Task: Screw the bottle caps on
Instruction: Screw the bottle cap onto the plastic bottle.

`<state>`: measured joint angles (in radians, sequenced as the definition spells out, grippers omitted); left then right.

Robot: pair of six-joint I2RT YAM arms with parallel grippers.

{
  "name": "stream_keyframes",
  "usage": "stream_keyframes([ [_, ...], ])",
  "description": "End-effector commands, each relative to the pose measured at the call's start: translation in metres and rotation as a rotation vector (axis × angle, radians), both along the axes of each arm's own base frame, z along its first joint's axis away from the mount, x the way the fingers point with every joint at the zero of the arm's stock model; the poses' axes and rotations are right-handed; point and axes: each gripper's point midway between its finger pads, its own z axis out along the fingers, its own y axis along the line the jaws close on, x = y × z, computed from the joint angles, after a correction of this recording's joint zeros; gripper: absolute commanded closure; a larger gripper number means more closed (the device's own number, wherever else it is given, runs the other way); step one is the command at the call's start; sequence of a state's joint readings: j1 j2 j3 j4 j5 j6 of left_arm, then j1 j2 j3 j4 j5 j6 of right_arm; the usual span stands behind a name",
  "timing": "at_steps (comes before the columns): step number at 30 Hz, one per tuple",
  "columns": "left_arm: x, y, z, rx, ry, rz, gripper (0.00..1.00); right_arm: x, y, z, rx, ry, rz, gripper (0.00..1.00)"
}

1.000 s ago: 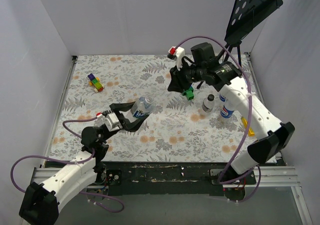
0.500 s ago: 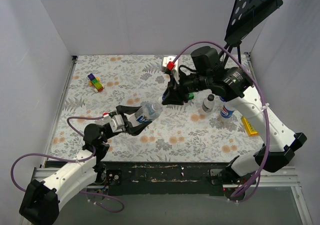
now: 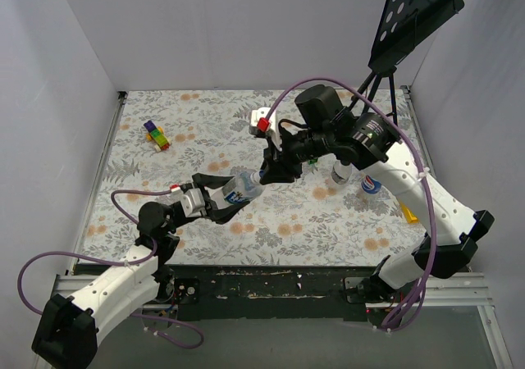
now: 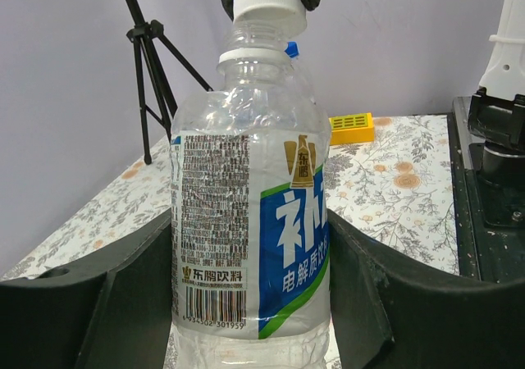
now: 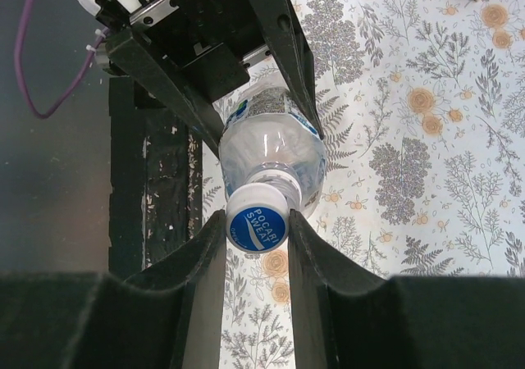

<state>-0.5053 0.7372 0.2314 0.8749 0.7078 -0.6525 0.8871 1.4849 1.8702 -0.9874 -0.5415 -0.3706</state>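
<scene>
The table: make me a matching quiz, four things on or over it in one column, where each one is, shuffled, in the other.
Things: 1 labelled bottle; 2 blue-topped cap; 3 multicoloured blocks; 4 yellow block.
Places: A far left of the table; B in the right tool, at the bottle's mouth; C by the table's right edge; D clamped in the left tool.
Pairs: 1-D, 2-B, 3-A, 4-C.

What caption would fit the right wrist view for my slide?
Right gripper pinches a blue-topped cap at the neck of a clear bottle held by the left gripper.
</scene>
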Motion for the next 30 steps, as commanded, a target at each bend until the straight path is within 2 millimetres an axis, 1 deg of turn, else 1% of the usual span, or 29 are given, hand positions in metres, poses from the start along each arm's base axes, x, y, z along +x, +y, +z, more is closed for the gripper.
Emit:
stream_keyframes([
  [1, -0.004, 0.000, 0.023, -0.030, -0.061, -0.014, 1.00, 0.002, 0.002, 0.004, -0.009, -0.034, 0.002, 0.80],
  [5, -0.007, 0.001, 0.025, -0.045, -0.065, -0.020, 1.00, 0.008, -0.001, -0.006, -0.049, -0.045, -0.025, 0.80],
  [8, -0.007, 0.000, 0.024, -0.040, -0.060, -0.029, 1.00, 0.014, -0.002, -0.008, -0.056, -0.064, -0.055, 0.80],
  [12, -0.009, 0.000, 0.024, -0.043, -0.057, -0.040, 1.00, 0.019, -0.001, -0.006, -0.038, -0.084, -0.085, 0.80],
  [15, -0.010, -0.001, 0.025, -0.045, -0.055, -0.047, 1.00, 0.015, 0.003, -0.005, -0.021, -0.063, -0.057, 0.80],
  [17, -0.011, -0.001, 0.025, -0.047, -0.055, -0.053, 1.00, 0.008, 0.004, -0.006, -0.014, -0.047, -0.020, 0.80],
  [20, -0.015, -0.001, 0.028, -0.068, -0.046, -0.072, 1.00, -0.004, 0.005, -0.016, -0.032, -0.014, 0.062, 0.80],
  [23, -0.023, -0.003, 0.033, -0.097, -0.044, -0.119, 1.00, -0.014, 0.003, -0.026, -0.053, 0.005, 0.143, 0.80],
  [27, -0.031, -0.006, 0.039, -0.117, -0.041, -0.182, 1.00, -0.016, 0.005, -0.033, -0.079, 0.013, 0.204, 0.80],
  [30, -0.026, -0.007, 0.044, -0.144, -0.039, -0.177, 1.00, -0.010, 0.009, -0.039, -0.107, 0.009, 0.209, 0.80],
])
